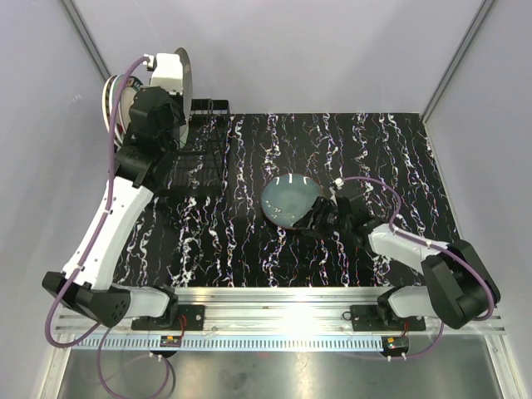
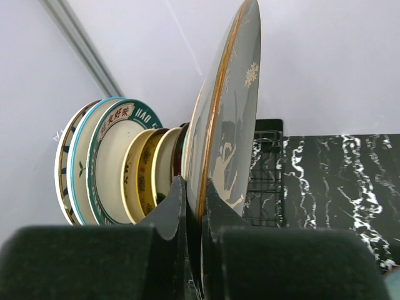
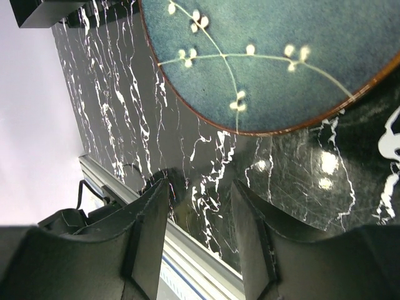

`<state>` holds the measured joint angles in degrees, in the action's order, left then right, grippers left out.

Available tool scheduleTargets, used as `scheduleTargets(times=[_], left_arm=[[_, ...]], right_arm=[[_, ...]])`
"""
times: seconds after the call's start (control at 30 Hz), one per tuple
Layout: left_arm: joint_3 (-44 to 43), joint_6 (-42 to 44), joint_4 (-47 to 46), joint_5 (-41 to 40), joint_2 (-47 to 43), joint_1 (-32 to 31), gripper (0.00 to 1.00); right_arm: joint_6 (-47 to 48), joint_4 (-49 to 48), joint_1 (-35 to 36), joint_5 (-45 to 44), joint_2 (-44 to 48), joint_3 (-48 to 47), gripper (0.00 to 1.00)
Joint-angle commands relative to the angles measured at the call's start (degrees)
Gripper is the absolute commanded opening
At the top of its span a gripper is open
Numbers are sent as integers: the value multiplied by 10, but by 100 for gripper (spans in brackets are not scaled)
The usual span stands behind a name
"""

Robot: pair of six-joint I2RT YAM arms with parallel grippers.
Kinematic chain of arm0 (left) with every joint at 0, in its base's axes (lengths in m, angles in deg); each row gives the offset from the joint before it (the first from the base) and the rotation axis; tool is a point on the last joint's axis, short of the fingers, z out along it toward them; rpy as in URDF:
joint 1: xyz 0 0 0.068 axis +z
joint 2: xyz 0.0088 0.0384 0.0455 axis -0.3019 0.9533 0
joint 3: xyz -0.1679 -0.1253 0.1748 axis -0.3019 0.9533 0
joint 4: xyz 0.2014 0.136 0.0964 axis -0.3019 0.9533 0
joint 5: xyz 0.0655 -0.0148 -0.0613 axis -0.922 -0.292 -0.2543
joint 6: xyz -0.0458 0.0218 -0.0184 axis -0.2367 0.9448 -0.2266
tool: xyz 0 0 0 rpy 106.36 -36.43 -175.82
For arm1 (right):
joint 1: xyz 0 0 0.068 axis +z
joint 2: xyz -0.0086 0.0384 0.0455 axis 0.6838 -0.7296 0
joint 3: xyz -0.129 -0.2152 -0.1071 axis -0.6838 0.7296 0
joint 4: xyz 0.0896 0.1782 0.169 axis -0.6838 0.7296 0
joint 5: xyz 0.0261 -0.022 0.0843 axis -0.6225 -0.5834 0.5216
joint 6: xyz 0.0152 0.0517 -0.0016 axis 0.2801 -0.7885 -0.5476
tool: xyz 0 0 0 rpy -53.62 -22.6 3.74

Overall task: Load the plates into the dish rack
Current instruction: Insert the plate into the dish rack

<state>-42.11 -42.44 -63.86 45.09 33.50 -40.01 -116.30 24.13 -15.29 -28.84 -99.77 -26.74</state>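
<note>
The deer plate [image 2: 232, 119] stands on edge, clamped in my left hand [image 2: 194, 209], by the dish rack [image 1: 206, 143] at the far left, beside the racked plates [image 2: 112, 164]. Step in hand: slotting it; next it needs lowering squarely between free wires. The blue plate [image 1: 289, 202] lies on the bench [image 1: 399, 166], my right hand [image 3: 199, 206] apart just right of it. The slot wires show just right of my left hand.
</note>
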Motion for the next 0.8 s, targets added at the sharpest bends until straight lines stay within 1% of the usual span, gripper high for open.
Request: scheduleTargets(times=[0.0,0.4,0.77], left_arm=[[-50,-9,-111,-19,3,12,0],[-49,-6,-113,-33,41,24,0],[-26,2,-125,-35,50,29,0]], right_arm=[[18,-9,4,15,-13,-32,52],[39,-9,-11,38,-48,-52,52],[39,-28,-36,64,-70,-48,52]])
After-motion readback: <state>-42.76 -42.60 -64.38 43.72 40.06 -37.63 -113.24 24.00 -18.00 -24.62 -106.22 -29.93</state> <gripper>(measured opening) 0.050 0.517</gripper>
